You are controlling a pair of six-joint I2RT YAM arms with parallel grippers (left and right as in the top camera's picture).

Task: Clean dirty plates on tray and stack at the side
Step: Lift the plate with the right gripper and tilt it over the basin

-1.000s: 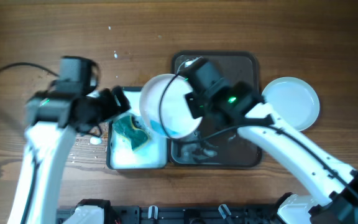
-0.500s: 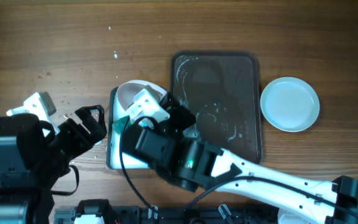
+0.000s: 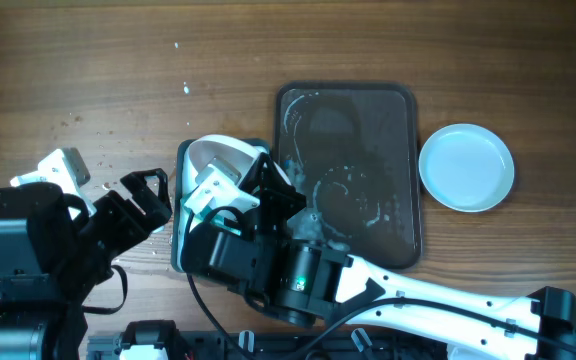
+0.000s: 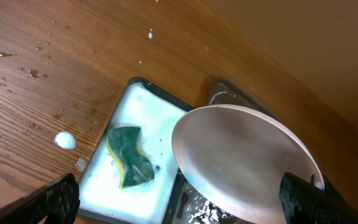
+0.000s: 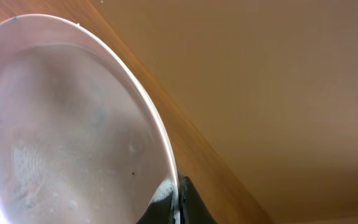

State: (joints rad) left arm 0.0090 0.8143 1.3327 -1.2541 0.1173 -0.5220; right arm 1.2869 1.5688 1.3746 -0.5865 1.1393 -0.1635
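Observation:
My right gripper (image 5: 176,202) is shut on the rim of a wet white plate (image 5: 61,124), holding it tilted. Overhead, that plate (image 3: 218,155) is above the soapy wash tub (image 3: 178,258), with the right gripper (image 3: 230,180) at its near edge. In the left wrist view the plate (image 4: 247,162) hangs over the tub (image 4: 98,180), where a green and yellow sponge (image 4: 129,155) lies in foam. My left gripper (image 3: 148,200) is open and empty, left of the tub; its fingers (image 4: 185,202) show wide apart. A clean white plate (image 3: 466,167) lies on the table at the right.
The dark tray (image 3: 368,120) holds only water and suds. Drops and foam blobs (image 4: 66,140) lie on the wood left of the tub. The right arm (image 3: 298,270) covers most of the tub and the front of the table.
My right arm has carried the plate from the tray's left edge to over the tub. My left gripper has pulled back from the sponge to the lower left.

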